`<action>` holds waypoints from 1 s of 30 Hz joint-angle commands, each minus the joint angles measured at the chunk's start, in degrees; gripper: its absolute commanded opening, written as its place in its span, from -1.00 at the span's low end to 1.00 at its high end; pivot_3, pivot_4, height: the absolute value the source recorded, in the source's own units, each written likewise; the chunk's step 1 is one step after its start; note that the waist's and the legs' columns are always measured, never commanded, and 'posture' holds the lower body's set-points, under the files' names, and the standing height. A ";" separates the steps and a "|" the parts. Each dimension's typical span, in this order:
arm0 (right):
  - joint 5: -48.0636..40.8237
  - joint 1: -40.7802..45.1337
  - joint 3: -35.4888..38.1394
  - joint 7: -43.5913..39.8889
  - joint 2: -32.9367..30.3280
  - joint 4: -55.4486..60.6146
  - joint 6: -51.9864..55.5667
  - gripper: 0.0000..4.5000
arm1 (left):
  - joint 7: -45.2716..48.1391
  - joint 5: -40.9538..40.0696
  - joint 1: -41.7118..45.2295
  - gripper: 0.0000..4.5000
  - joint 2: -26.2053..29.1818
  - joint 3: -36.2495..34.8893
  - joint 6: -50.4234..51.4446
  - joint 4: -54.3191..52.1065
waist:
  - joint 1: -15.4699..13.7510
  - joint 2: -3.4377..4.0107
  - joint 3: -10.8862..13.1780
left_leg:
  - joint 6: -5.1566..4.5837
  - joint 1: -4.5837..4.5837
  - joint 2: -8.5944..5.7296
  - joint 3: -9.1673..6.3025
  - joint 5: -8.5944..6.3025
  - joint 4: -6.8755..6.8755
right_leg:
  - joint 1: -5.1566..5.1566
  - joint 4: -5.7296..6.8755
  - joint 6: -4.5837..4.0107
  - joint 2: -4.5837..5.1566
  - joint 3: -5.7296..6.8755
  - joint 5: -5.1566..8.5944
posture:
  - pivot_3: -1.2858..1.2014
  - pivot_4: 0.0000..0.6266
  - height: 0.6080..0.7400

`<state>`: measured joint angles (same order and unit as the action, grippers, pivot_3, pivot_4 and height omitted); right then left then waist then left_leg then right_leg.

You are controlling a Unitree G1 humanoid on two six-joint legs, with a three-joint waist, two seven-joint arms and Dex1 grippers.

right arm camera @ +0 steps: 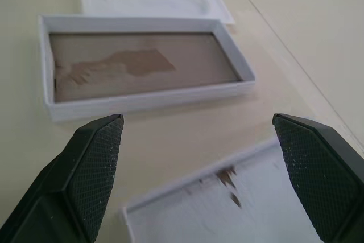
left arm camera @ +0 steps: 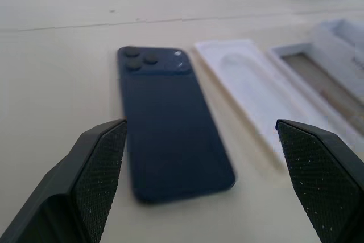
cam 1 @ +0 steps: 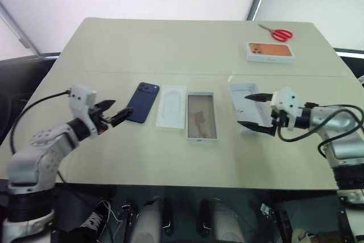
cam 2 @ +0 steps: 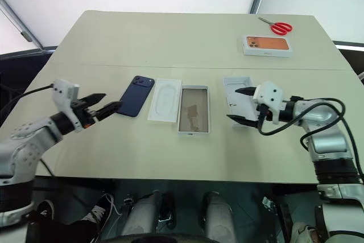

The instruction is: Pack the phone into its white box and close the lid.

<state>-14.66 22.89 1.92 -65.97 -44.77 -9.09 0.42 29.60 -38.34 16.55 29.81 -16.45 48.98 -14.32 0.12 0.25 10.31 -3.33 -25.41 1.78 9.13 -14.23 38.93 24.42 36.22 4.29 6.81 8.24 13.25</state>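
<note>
Navy phone (cam 1: 142, 102) lies camera-side up; open white box (cam 1: 202, 116) between it and upturned lid (cam 1: 245, 106)

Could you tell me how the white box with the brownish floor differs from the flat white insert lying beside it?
The white box has raised thin walls and a brownish floor; the flat white insert is all white with a pressed oval outline. The insert lies next to the phone; the box lies nearer the lid. Both are rectangular, empty and untouched.

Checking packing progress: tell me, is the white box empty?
Empty: the white box shows its bare brownish floor; the phone lies on the table.
</note>
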 commanded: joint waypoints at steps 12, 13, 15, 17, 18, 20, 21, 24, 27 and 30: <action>-0.08 -0.17 0.19 2.34 0.49 3.63 1.44 0.95 | -7.03 -4.01 7.47 0.94 -7.83 5.87 14.09 5.80 | -0.26 -0.03 0.00 | -0.01 0.04 0.01 0.02 0.01 0.08 | -0.01 0.08 0.01 -0.05 0.01 0.01 | 0.03 -0.52 0.96; -0.15 -0.30 0.20 2.43 0.55 3.79 1.55 0.95 | -7.16 -4.58 8.00 0.94 -8.08 5.56 15.01 6.48 | -0.31 -0.02 0.00 | -0.01 0.04 0.01 0.02 0.01 0.08 | -0.01 0.08 0.01 -0.05 0.01 0.01 | 0.03 -0.52 0.96; -0.17 -0.48 0.16 2.67 0.66 3.93 1.61 0.95 | -7.85 -4.45 8.94 0.94 -8.56 5.46 15.89 7.88 | -0.46 -0.03 0.00 | -0.01 0.04 0.01 0.02 0.01 0.09 | -0.01 0.08 0.01 -0.05 0.01 0.01 | 0.03 -0.52 0.96; -0.12 -0.67 0.07 2.91 0.77 4.15 1.63 0.95 | -8.72 -4.82 9.69 0.94 -9.24 5.45 17.77 8.67 | -0.51 -0.03 -0.01 | -0.01 0.04 0.01 0.02 0.01 0.11 | -0.02 0.08 0.01 -0.04 0.00 0.01 | 0.03 -0.52 0.96; -0.13 -0.74 0.04 3.00 0.80 4.27 1.69 0.95 | -8.85 -5.48 9.91 0.94 -9.79 5.14 18.45 8.73 | -0.56 -0.02 -0.01 | -0.01 0.05 0.01 0.02 0.01 0.11 | -0.02 0.08 0.01 -0.04 0.00 0.01 | 0.03 -0.52 0.96; 0.12 -0.60 -0.15 3.26 0.91 4.18 1.42 0.95 | -9.96 -6.37 10.39 0.94 -11.67 4.28 19.67 9.74 | -0.66 -0.03 -0.01 | -0.01 0.05 0.00 0.02 0.01 0.11 | -0.04 0.08 0.01 -0.04 0.00 0.01 | 0.03 -0.52 0.96; 0.17 -0.37 -0.26 3.40 1.05 4.15 1.45 0.95 | -10.63 -6.91 10.84 0.94 -12.64 3.66 21.12 11.03 | -0.68 -0.03 -0.01 | -0.01 0.05 0.00 0.02 0.01 0.12 | -0.04 0.08 0.01 -0.04 0.00 0.01 | 0.03 -0.52 0.96; 0.33 0.03 -0.52 3.60 1.24 4.23 1.38 0.95 | -11.98 -8.14 11.80 0.94 -15.22 1.28 22.12 13.30 | -0.79 -0.02 -0.02 | -0.01 0.06 0.01 0.00 0.01 0.15 | -0.06 0.09 0.01 -0.04 0.01 0.01 | 0.03 -0.52 0.96; 0.44 0.37 -0.61 3.89 1.38 4.26 1.38 0.95 | -13.80 -9.06 12.63 0.94 -17.74 -1.14 22.45 15.28 | -0.89 -0.03 -0.03 | -0.01 0.07 0.00 -0.01 0.01 0.16 | -0.09 0.09 0.01 -0.03 0.01 0.01 | 0.03 -0.52 0.96; 0.43 0.33 -0.57 4.06 1.32 4.44 1.38 0.95 | -14.59 -9.54 12.36 0.94 -19.28 -2.36 22.71 16.14 | -0.92 -0.04 -0.04 | -0.02 0.08 -0.02 -0.02 0.01 0.18 | -0.12 0.09 0.01 -0.03 0.01 0.01 | 0.03 -0.52 0.96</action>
<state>-13.81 22.30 0.58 -62.24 -43.55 -6.76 2.24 15.91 -47.30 29.45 11.29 -18.59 70.80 0.44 -0.80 0.21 10.28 -3.35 -25.34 1.76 9.10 -14.22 39.11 24.30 36.31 4.31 6.79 8.25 13.26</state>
